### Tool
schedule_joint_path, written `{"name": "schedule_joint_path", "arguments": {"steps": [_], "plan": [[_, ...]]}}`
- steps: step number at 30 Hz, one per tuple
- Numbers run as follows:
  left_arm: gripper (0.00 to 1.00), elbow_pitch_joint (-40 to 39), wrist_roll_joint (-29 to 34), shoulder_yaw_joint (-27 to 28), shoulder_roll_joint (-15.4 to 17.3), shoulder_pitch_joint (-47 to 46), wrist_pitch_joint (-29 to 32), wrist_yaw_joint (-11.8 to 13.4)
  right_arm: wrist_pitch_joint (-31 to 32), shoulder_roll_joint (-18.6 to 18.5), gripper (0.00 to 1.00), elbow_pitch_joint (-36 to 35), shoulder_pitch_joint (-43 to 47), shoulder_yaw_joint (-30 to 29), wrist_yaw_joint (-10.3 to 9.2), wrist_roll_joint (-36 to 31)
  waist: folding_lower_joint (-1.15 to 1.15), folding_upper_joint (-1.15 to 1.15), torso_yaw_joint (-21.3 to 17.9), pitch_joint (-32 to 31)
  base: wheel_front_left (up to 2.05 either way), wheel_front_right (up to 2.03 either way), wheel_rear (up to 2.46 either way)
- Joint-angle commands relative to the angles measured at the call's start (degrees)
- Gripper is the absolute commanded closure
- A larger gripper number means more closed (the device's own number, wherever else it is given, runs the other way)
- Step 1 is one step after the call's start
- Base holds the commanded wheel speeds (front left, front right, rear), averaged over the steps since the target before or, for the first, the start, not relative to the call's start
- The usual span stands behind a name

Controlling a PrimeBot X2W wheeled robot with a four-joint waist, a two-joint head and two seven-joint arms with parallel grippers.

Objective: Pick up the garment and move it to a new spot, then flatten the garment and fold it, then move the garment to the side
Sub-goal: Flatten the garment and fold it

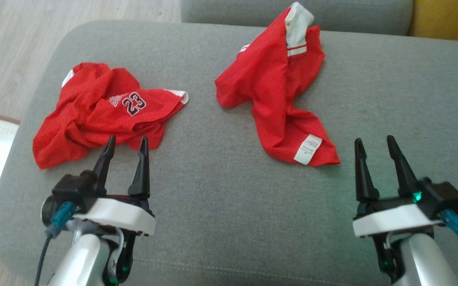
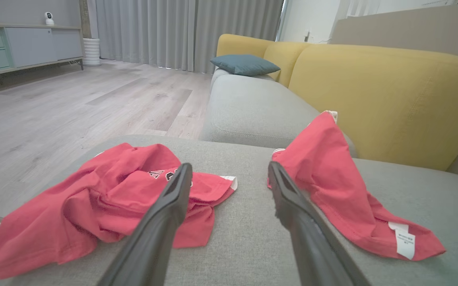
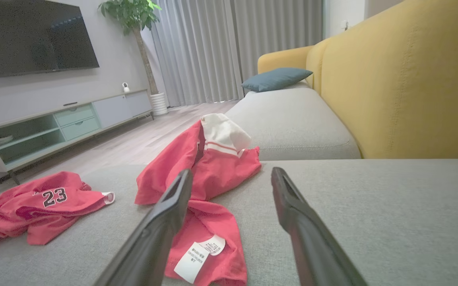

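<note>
Both empty, wide open: left tool (image 1: 128, 138), right tool (image 1: 374, 138).

Grey cushion (image 1: 229, 222): reading as coarse woven cloth, matt, faintly rough. Toward its left, the numbered garment (image 1: 94, 119) is showing thin red cloth, soft, matt. Toward its far edge, the second garment (image 1: 272, 87) is showing the same matt cloth, carrying a smooth white label (image 1: 307, 149). Over its near edge, left gripper (image 1: 127, 140) and right gripper (image 1: 374, 139) are showing dark matt plastic fingers (image 1: 141, 171) and smooth white plastic shells (image 1: 113, 216). Beyond its left side, the floor (image 2: 54, 111) is looking like pale wood, smooth, low sheen.
</note>
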Motion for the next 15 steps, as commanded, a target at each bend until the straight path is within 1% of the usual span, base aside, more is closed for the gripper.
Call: {"name": "schedule_joint_path", "arguments": {"steps": [1, 4, 12, 15], "plan": [[0.0, -1.38, 0.86, 2.63, 0.41, -2.4, -0.31, -0.4, -0.36, -0.3, 0.0, -0.93, -3.62, 1.81, 0.43, -0.61, 0.0, 0.0, 0.66, 0.76, 0.0, 0.0, 0.0], [0.0, -0.69, 1.61, 3.0, -0.16, -2.3, -0.31, -1.21, -0.36, -0.3, 0.0, 2.43, -5.25, 2.33, 0.43, -0.99, 0.0, 0.0, 1.47, 1.79, 0.0, 0.0, 0.0], [0.0, 0.48, 3.09, 3.96, -2.53, -2.18, -0.31, -3.02, -0.01, -0.3, 0.0, 14.77, -10.37, 4.3, 0.43, -1.36, 0.0, 0.0, 4.25, 3.84, 0.0, 0.0, 0.0], [0.0, 0.81, 3.66, 4.47, -3.35, -2.31, -0.31, -3.63, 0.21, -0.3, 0.0, 18.71, -12.28, 3.67, 0.43, -2.44, 0.0, 0.0, 5.1, 4.5, 0.0, 0.0, 0.0]]}}
